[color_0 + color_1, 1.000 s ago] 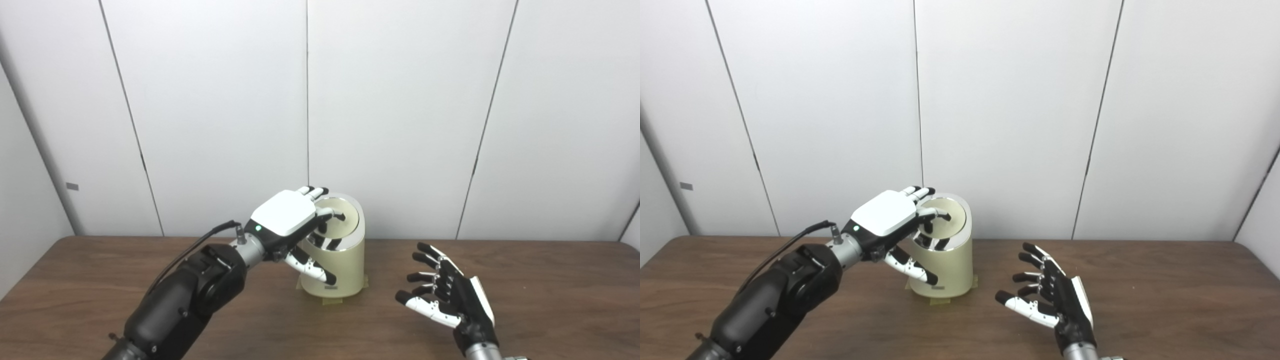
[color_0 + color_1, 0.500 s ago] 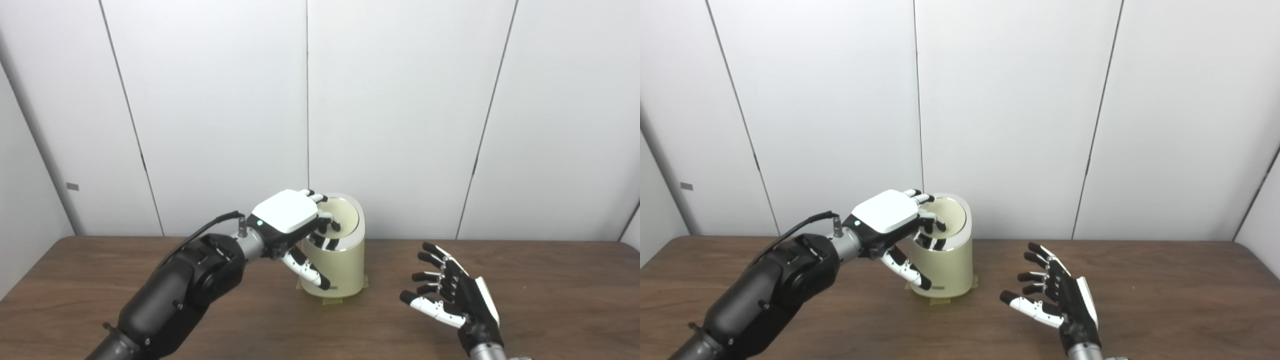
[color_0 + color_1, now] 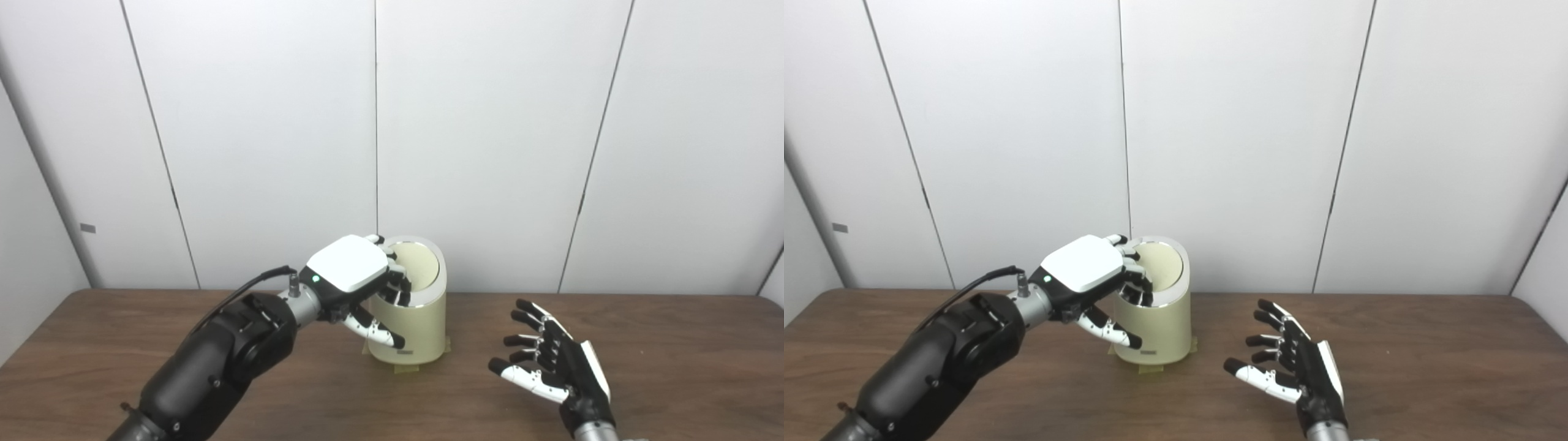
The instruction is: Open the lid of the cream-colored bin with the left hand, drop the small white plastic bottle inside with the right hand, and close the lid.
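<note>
left hand point(image 3: 352, 278): fingers curled on lid point(image 3: 421, 267) edge, bin point(image 3: 416, 327) | right hand point(image 3: 554, 367): spread, empty, right of bin

The left arm point(image 3: 202, 367) is showing a bulky, glossy black shell, rounded like a big elbow cover, with small screws dotting its lower end. A thin black cable point(image 3: 242, 293) is arching off it and plugging into a short silver wrist point(image 3: 301, 300) through a small metal connector. A tiny green light point(image 3: 316, 279) is glowing on the black edge of the left hand point(image 3: 355, 275), whose back is wearing a smooth white plate with rounded corners. Its fingers point(image 3: 373, 329) are looking white with black tips and black links. The right hand point(image 3: 1298, 367) is showing a black palm side, a white plate along its back edge, black-tipped fingers, and a silver wrist point(image 3: 1326, 432) below.
</note>
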Available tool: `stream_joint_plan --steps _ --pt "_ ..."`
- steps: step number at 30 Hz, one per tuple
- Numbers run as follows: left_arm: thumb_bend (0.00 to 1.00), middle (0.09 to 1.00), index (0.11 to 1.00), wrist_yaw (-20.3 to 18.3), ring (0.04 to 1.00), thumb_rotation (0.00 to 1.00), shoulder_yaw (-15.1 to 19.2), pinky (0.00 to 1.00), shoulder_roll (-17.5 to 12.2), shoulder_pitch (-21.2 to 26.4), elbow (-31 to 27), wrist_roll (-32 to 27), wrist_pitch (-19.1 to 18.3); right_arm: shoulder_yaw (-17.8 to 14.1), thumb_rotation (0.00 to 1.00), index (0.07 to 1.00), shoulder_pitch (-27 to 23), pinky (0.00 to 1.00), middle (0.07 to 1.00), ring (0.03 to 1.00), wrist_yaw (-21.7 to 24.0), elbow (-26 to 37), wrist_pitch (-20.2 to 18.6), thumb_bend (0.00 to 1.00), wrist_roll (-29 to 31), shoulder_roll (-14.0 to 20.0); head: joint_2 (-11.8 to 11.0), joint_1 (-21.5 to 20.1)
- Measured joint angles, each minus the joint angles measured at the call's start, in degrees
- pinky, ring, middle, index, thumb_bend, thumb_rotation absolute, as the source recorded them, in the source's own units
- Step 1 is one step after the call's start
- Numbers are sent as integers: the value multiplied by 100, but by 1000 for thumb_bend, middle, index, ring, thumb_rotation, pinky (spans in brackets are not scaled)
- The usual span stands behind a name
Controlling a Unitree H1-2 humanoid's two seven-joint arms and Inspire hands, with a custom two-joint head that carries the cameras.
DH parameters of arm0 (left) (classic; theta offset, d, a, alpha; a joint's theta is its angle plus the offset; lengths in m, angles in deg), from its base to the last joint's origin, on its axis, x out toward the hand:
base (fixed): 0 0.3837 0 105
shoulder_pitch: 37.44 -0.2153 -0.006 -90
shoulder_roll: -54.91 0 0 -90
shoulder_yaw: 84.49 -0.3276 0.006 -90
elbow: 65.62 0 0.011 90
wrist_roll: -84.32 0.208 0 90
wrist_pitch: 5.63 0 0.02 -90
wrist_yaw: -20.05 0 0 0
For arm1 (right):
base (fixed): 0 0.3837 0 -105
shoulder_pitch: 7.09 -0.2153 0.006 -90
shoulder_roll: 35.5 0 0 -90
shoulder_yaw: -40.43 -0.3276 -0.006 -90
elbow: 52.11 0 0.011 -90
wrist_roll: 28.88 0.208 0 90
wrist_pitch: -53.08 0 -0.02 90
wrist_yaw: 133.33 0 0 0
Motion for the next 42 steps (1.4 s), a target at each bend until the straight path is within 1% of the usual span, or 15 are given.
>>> stream_joint_plan --steps 4,5,10,20,24,30,32,42 --pt "725 763 765 67 837 419 38 962 5 -52 -13 -16 24 10 243 822 2 508 816 642 -1 4 -30 749 -27 -14 0 0" --pt "725 766 767 81 838 420 38 959 7 -55 -13 -16 33 11 238 822 2 507 817 642 -1 6 -32 748 -27 -15 0 -9" --pt "734 774 777 105 861 404 50 942 18 -62 -13 -16 49 11 228 814 8 493 815 635 0 16 -42 749 -26 -18 0 -9" --pt "733 801 803 248 924 379 109 958 44 -135 -3 -22 146 23 213 809 14 502 806 631 -1 16 -42 752 -37 -33 26 -26" --pt "728 812 812 269 939 381 122 966 62 -137 14 -25 146 41 207 815 15 509 807 634 -7 18 -70 736 -78 -38 26 -26" --pt "729 824 822 335 944 356 153 965 112 -137 55 -50 147 77 183 813 15 516 804 633 -16 20 -73 723 -146 -39 26 -35" --pt "735 825 827 374 941 361 158 950 127 -138 79 -55 164 77 189 811 15 514 802 632 -16 20 -74 729 -148 -39 35 -44" --pt "738 831 839 417 940 367 163 949 173 -137 116 -53 187 79 191 814 15 518 803 636 -22 35 -95 736 -155 -40 44 -53"
